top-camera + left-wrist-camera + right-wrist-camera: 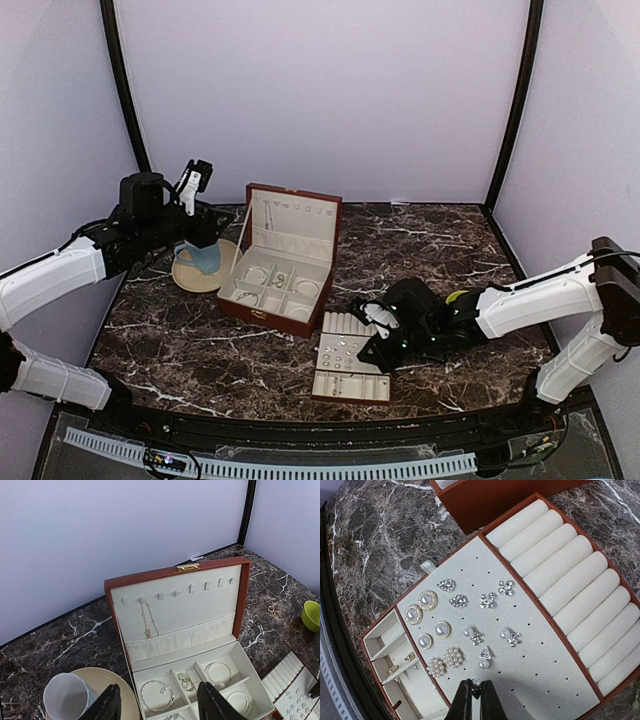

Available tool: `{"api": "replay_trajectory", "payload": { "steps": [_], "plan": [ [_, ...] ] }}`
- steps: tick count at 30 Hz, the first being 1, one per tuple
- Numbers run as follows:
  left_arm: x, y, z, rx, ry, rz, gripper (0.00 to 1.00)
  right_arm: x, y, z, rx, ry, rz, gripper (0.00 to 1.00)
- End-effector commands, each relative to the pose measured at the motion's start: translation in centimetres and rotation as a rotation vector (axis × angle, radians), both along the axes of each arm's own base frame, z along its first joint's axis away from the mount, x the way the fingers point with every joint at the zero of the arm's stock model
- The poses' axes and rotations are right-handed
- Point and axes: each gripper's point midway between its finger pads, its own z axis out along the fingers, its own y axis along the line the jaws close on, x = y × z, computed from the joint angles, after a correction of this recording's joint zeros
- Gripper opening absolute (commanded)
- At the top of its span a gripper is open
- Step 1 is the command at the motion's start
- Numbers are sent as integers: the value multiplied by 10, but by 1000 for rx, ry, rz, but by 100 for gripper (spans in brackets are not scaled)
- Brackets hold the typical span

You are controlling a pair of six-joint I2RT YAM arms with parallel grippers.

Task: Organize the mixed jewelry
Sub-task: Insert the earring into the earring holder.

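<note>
Cream tray [560, 680], R jaws pinched on tiny pearl stud [476, 682], L jaws half-apart, empty, over mug and saucer

Arms: 2. Claws: 2, left claw [160, 689] and right claw [476, 684].
Box [150, 576]: 1. Lid hooks [176, 593]: 8. Chain [146, 622] on the hooks: 1. Hoops [157, 695] in the box, seen whole: 3.
Mug [67, 697]: 1. Saucer [100, 676]: 1. Green bowl [312, 615]: 1.
Loose rings [270, 608] on worktop [50, 645]: 3, tiny, count unsure.
Tray [555, 680]: 1.
Studs [442, 629] on tray: 14.
- round pearls [427, 600]: 4
- pearl clusters [453, 657]: 2
- crystals [487, 600]: 4
- pearl-with-crystal [510, 637]: 3
- at right claw's tip: 1

Gold pieces [410, 656] in side slots: 2.
</note>
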Motion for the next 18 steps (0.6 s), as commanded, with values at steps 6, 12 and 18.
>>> {"api": "replay_trajectory", "payload": {
  "steps": [6,12,18],
  "plan": [
    [-1,1,2,4,-15,-2,56,6,1,-2,-39,-42,1,2],
    [-1,1,2,5,-16,-2,55,5,-1,-4,-54,-39,7,2],
    [-1,2,1,8,-14,0,55,3,-3,-1,-55,-37,16,2]
  ]
}}
